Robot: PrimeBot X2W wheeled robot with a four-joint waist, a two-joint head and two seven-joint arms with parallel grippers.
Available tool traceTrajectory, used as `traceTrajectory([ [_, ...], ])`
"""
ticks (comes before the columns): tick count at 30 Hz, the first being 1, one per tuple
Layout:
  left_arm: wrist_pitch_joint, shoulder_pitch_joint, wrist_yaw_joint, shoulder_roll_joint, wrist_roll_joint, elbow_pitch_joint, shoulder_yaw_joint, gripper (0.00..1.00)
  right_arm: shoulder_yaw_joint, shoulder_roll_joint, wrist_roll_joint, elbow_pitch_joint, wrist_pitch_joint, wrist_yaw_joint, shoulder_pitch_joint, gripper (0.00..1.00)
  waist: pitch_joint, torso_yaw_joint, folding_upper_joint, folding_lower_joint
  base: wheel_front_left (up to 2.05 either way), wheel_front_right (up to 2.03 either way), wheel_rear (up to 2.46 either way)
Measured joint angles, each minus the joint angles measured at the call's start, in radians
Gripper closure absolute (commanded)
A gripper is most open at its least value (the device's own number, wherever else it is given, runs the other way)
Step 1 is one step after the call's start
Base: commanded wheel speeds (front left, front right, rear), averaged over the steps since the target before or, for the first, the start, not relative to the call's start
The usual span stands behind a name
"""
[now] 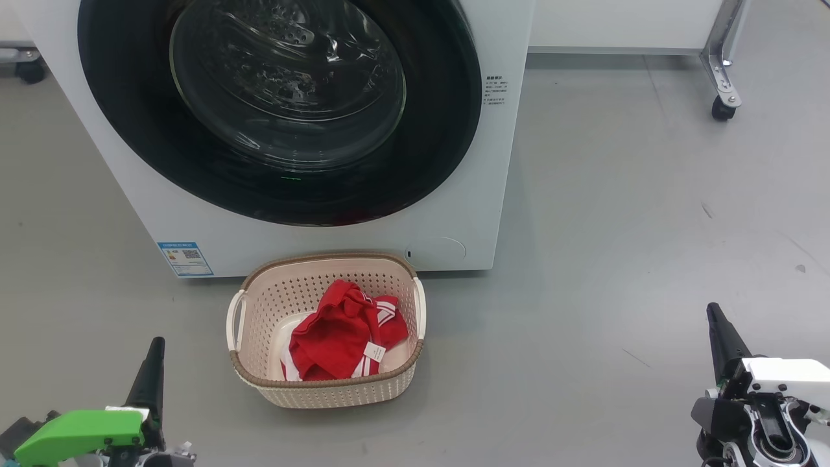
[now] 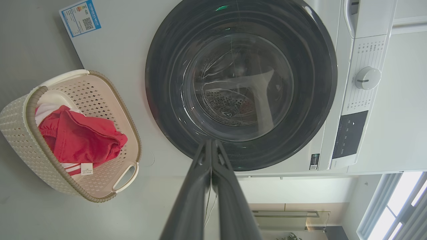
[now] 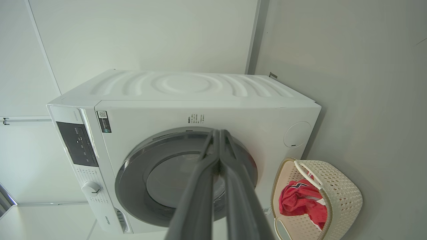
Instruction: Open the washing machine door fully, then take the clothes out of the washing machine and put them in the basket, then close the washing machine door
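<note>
The white washing machine (image 1: 194, 214) stands ahead with its round black-rimmed door (image 1: 415, 162) shut flat against the front; the same door (image 2: 166, 100) shows in the left wrist view and the door (image 3: 133, 180) again in the right wrist view. On the floor right in front sits the cream basket (image 1: 259, 363), holding red and white clothes (image 1: 337, 331). My left gripper (image 1: 155, 347) rests shut at the lower left, away from the basket. My right gripper (image 1: 713, 312) is shut at the lower right, holding nothing.
Grey floor (image 1: 616, 227) spreads to the right of the machine. A metal frame leg on a caster (image 1: 723, 107) stands at the far right, another caster (image 1: 29, 68) at the far left. The machine's control panel and dial (image 2: 367, 78) are on its upper front.
</note>
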Motion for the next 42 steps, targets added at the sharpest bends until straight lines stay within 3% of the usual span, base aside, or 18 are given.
traceTrajectory([
  [42, 0.000, -0.006, 0.000, -0.002, 0.000, 0.001, 0.004, 1.00, -0.003, 0.002, -0.001, 0.001, 0.000, 0.000, 0.000, 1.00, 0.000, 0.000, 0.0000, 0.0000, 0.00, 0.00, 0.00],
])
